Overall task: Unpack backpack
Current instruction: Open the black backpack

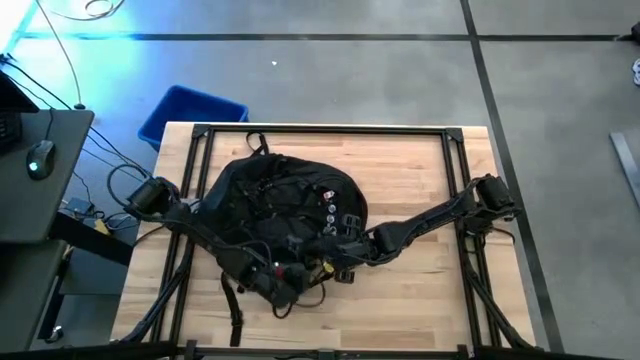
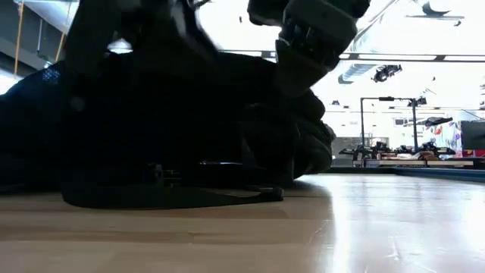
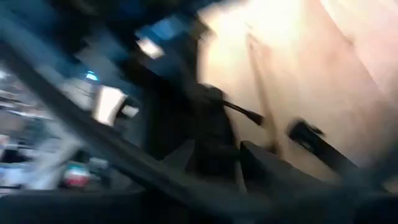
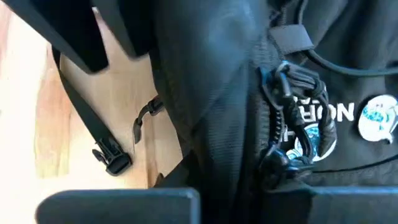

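The left end effector (image 1: 268, 272) sits low on the near part of the backpack (image 1: 270, 200), among loose fabric and cords; its fingers are slightly apart. The right end effector (image 1: 347, 248) rests against the backpack's right side, just below the row of small pins (image 1: 329, 203), and its finger state cannot be told (the wrist view shows only black fabric, a zipper pull and white lettering). The backpack lies slumped on the wooden desk (image 1: 420, 290), left of centre, one strap (image 1: 232, 305) trailing toward the near edge. Its contents are hidden. A blue bin (image 1: 190, 112) stands on the floor beyond the desk.
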Controlling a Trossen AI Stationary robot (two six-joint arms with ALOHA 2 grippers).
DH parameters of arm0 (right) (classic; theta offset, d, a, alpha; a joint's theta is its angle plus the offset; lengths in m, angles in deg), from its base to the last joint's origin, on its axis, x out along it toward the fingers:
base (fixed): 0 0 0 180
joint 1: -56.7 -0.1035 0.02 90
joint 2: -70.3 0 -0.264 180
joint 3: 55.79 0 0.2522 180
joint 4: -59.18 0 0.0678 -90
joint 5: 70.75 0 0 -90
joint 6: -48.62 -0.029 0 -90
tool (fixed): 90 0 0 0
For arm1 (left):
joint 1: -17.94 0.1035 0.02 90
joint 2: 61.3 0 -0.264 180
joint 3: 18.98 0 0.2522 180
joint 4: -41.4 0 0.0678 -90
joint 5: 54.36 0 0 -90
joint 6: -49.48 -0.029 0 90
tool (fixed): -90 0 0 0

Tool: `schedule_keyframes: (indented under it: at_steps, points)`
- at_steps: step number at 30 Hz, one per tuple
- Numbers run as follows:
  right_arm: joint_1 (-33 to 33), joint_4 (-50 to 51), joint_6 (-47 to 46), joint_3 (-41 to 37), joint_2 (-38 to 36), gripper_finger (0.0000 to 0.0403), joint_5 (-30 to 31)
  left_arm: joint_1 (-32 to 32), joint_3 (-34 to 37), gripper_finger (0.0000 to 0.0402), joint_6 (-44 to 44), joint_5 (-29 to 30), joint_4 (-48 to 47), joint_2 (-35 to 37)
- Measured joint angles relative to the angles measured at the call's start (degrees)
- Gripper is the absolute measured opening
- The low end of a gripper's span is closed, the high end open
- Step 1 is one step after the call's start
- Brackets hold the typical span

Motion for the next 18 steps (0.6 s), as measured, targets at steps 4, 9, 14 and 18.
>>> schedule_keyframes:
  at_steps: [4,9,14,18]
  points:
    - [-1.3,-3.3,2.9,0.0,0.0,0.0045,2.1,-2.4,-4.2,0.0139,2.9,9.5,-7.2,2.2]
    - [-2.8,-9.5,6.8,0.0,0.0,0.0018,3.6,-0.8,-4.6,0.0161,8.2,-2.4,-10.6,5.6]
    - [-3.1,-10.5,7.2,0.0,0.0,0.0019,3.5,2.0,-4.6,0.0173,11.7,-8.0,-15.1,4.0]
    - [-3.1,-10.4,7.3,0.0,0.9,0.0041,3.7,3.2,-4.6,0.0171,13.3,-6.5,-16.1,1.5]
